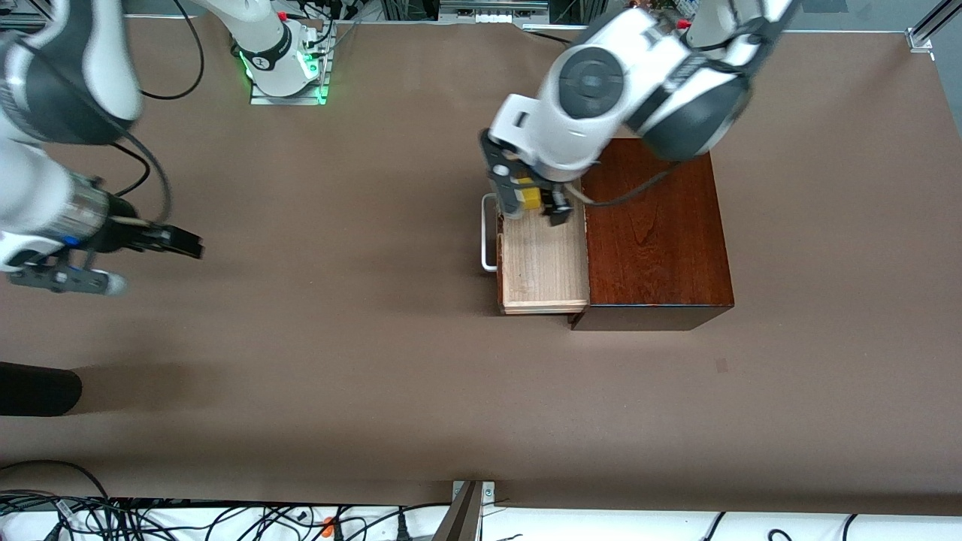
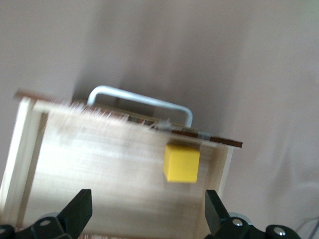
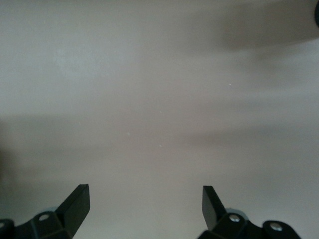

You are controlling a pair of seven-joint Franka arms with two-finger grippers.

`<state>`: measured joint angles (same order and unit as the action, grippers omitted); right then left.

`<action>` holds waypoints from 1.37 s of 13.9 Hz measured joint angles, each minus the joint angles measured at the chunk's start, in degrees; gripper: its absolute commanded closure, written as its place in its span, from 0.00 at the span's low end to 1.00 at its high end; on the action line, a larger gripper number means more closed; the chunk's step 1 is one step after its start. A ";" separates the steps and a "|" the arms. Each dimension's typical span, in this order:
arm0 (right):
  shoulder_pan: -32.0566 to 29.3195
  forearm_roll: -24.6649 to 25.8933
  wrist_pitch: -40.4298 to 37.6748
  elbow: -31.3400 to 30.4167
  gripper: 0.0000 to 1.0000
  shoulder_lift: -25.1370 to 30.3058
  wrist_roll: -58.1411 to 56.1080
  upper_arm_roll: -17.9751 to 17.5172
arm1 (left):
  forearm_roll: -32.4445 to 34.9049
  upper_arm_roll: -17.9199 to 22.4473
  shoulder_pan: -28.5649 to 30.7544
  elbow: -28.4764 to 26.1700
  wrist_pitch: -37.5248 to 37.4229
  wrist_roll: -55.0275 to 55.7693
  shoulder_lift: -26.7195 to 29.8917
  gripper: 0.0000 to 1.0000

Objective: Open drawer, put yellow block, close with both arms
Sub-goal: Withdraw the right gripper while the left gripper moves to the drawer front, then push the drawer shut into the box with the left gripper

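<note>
- Pale light wood shows where the drawer (image 1: 543, 263) stands pulled out of the dark mahogany box (image 1: 655, 225), just right of the front view's centre; its long axis runs up and down that frame.
- Its white U-shaped handle (image 1: 488, 233) points toward the right arm's end of the table.
- Yellow block (image 1: 530, 197) lies inside the tray, in the corner by the drawer front that is farther from the front camera; in the left wrist view it sits free on the tray floor (image 2: 182, 163), close to the dark front panel.
- Left gripper (image 1: 535, 207) hangs over that same corner of the tray, fingers (image 2: 79, 209) spread wide, with the block apart from both of them.
- Left arm's white wrist covers the upper part of the tray and the box's upper left corner in the front view.
- Right gripper (image 1: 184, 244) hovers over bare brown table (image 1: 338, 338) at the middle left of the frame, well apart from the drawer, moving; its fingers (image 3: 77, 201) are spread and hold nothing.
- Cables (image 1: 173, 518) lie along the frame's bottom edge.
</note>
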<state>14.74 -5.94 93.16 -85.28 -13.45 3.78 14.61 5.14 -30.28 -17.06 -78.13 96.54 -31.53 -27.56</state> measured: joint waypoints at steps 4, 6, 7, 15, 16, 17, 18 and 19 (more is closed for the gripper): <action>-9.79 5.35 -3.68 -3.08 0.00 7.87 -2.47 -9.89 | 4.44 0.08 -5.79 0.05 8.63 -7.03 -6.36 0.00; -12.68 5.85 -3.50 -7.51 0.00 12.12 -2.77 -11.96 | 8.72 0.07 -7.05 0.16 11.98 -9.25 -9.53 0.00; -13.48 5.85 -3.24 -9.00 0.00 13.30 -3.12 -12.12 | 10.17 0.07 -7.74 0.22 12.74 -9.43 -10.64 0.00; -15.30 5.85 -1.28 -10.16 0.00 14.82 -4.02 -12.15 | 15.24 1.00 -8.81 0.38 14.87 -9.87 -14.72 0.00; -15.33 5.85 -1.45 -10.16 0.00 14.81 -4.02 -12.15 | 15.25 1.00 -8.81 0.38 14.85 -9.98 -14.79 0.00; -15.34 5.85 -1.81 -10.16 0.00 14.81 -4.02 -12.15 | 15.25 1.02 -8.81 0.38 14.81 -10.02 -14.81 0.00; -15.35 5.85 -2.24 -10.15 0.00 14.81 -4.02 -12.15 | 15.25 1.08 -8.76 0.37 14.67 -10.02 -14.82 0.00; -15.35 5.85 -2.60 -10.15 0.00 14.81 -4.02 -12.15 | 15.25 1.15 -8.65 0.32 14.42 -10.02 -14.84 0.00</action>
<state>-0.61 -0.09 90.56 -95.44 1.37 -0.25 2.46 20.39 -29.13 -25.71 -77.81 110.96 -41.55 -42.40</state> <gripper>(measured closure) 0.000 0.000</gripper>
